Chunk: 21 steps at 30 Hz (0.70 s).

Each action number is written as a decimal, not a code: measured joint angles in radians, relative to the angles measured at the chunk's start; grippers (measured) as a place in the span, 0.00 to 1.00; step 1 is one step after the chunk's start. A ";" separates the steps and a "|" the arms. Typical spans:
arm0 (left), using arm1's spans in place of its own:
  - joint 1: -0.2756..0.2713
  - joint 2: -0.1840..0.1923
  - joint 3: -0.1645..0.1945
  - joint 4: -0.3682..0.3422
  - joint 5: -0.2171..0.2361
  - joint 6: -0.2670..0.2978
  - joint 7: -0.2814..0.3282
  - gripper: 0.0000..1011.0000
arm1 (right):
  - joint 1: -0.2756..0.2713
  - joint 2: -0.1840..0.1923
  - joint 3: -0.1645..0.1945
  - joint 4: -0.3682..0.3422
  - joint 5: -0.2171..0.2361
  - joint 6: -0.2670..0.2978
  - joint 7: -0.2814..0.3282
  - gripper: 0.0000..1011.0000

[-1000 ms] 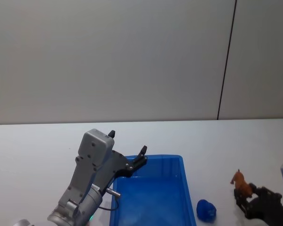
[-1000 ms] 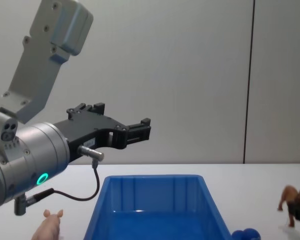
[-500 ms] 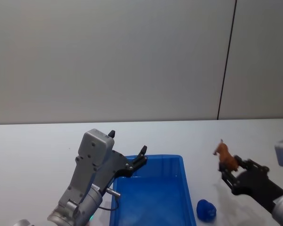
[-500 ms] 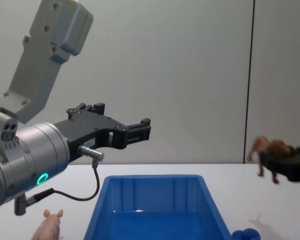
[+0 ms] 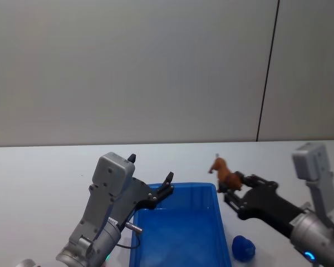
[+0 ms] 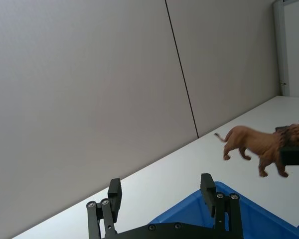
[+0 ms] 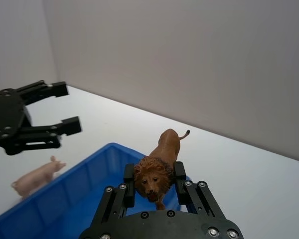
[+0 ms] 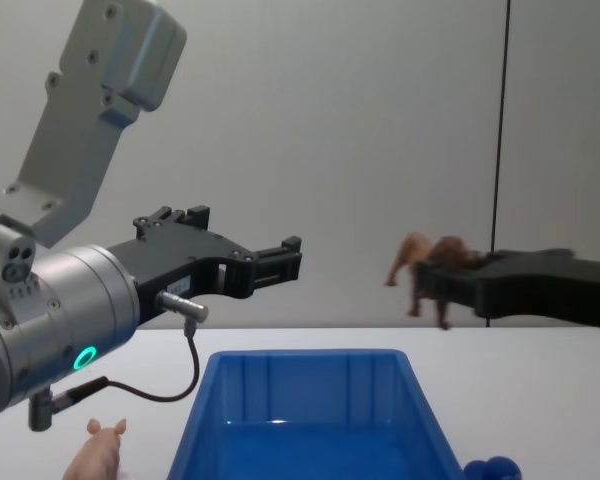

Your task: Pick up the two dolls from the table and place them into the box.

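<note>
My right gripper (image 5: 232, 183) is shut on the brown lion doll (image 5: 224, 171), holding it in the air over the right rim of the blue box (image 5: 212, 192). In the right wrist view the lion (image 7: 159, 164) sits between the fingers, head toward the camera, with the box (image 7: 84, 184) below. My left gripper (image 5: 150, 168) hovers open and holds nothing above the box's far left corner. A pink pig doll (image 8: 95, 455) lies on the table left of the box (image 8: 310, 400). A blue rounded figure (image 5: 243, 247) rests on the table right of it.
The white table runs back to a plain grey wall with a dark vertical seam. The box's inside looks bare where it shows. Open tabletop lies behind the box and to both sides.
The right gripper lifted the lion off the table at the right and carried it up and left to the box's right rim. The left arm has not moved.
</note>
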 joint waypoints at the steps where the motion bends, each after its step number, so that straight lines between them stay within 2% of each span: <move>1: 0.000 0.000 0.000 0.000 0.000 0.000 0.000 0.99 | 0.009 -0.008 -0.006 0.005 0.002 0.013 0.014 0.43; 10: 0.000 0.000 0.000 0.000 0.000 0.000 0.000 0.99 | 0.046 -0.048 -0.037 0.044 0.010 0.062 0.066 0.45; 13: 0.000 0.000 0.000 0.000 0.000 0.000 0.000 0.99 | 0.056 -0.057 -0.045 0.055 0.011 0.072 0.077 0.54; 14: 0.000 0.000 0.000 0.000 0.000 0.000 0.000 0.99 | 0.059 -0.061 -0.048 0.060 0.011 0.075 0.080 0.60; 21: 0.000 0.000 0.000 0.000 0.000 0.000 0.000 0.99 | 0.070 -0.067 -0.053 0.074 0.011 0.077 0.084 0.79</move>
